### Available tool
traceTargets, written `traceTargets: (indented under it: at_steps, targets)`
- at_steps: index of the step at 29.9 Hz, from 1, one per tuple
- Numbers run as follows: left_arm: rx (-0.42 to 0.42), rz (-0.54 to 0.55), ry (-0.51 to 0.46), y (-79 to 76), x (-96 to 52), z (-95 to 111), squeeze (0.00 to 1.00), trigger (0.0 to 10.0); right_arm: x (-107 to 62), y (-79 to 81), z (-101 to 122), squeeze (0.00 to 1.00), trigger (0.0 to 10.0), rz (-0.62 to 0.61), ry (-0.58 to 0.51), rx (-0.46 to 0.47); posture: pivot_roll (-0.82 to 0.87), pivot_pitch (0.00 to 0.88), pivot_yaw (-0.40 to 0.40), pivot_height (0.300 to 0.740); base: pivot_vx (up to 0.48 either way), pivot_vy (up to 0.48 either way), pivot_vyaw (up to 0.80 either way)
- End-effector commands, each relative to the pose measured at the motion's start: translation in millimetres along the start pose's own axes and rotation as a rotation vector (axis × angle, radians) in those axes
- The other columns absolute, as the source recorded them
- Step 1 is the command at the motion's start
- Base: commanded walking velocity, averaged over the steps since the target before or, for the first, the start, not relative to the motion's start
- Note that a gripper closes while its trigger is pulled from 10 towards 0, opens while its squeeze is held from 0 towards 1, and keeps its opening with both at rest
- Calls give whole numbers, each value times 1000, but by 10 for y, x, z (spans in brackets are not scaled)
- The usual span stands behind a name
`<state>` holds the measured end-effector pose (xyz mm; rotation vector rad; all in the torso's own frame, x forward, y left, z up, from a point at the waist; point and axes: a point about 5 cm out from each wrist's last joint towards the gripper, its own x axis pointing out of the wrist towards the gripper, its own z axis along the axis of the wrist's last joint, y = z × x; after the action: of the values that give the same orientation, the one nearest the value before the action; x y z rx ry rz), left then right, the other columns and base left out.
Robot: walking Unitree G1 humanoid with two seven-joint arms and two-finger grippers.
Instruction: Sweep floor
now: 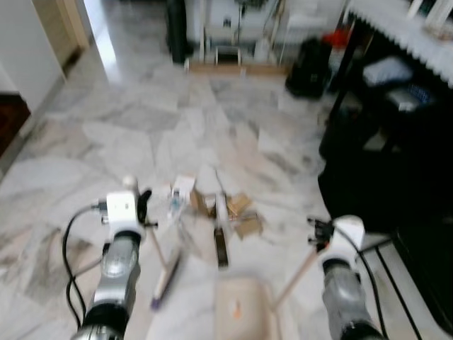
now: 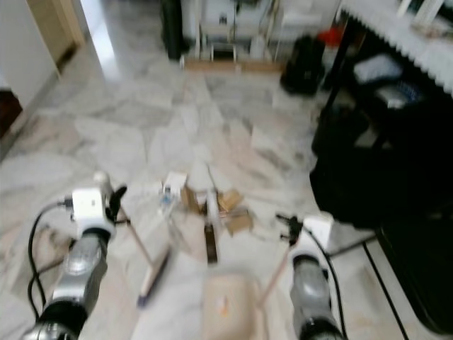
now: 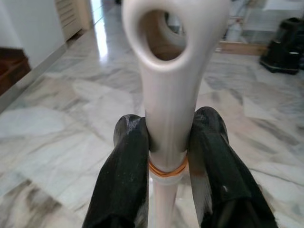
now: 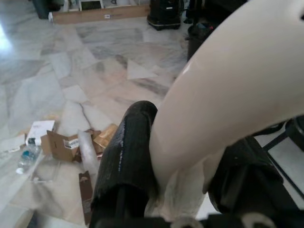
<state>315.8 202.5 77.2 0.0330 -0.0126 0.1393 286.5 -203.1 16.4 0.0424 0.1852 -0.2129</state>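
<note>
Broom (image 1: 167,273) handle's clamped tight in the left gripper (image 3: 167,142), right gripper (image 4: 183,185) grips the dustpan (image 1: 244,308) handle, cardboard scraps (image 1: 230,212) littering the marble floor (image 1: 141,127) ahead.

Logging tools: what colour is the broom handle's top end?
Cream-white broom handle, clearest in the left wrist view.

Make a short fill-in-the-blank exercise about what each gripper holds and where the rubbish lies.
1. The left gripper is shut on the handle of the ____.
2. The right gripper holds the handle of the ____.
3. The pile of rubbish lies on the marble ____.
4. The dustpan rests on the floor, ____ to the robot than the rubbish.

Missing words: broom; dustpan; floor; nearer
</note>
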Motion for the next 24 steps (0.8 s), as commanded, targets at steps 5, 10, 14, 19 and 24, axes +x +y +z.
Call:
traceTargets:
  at_steps: [5, 10, 14, 19, 24]
  targets:
    - [8, -11, -18, -6, 13, 28, 0, 10000, 16, 61, 37, 0, 10000, 19, -19, 12, -26, 26, -54, 740, 0, 0, 0]
    - [9, -13, -17, -16, 16, 29, 0, 10000, 19, 56, 37, 0, 10000, 20, -16, 10, -25, 44, -57, 740, 0, 0, 0]
    - [17, -14, -8, -24, 24, 23, 0, 10000, 31, 40, 47, 0, 10000, 14, -15, 10, -29, 56, -59, 740, 0, 0, 0]
    - [23, -9, -9, -19, 35, 32, 0, 10000, 44, 38, 68, 0, 10000, 14, -19, 7, -33, 62, -58, 740, 0, 0, 0]
    - [27, -6, -7, -16, 28, 21, 0, 10000, 32, 30, 57, 0, 10000, 18, -21, 2, -34, 60, -57, 740, 0, 0, 0]
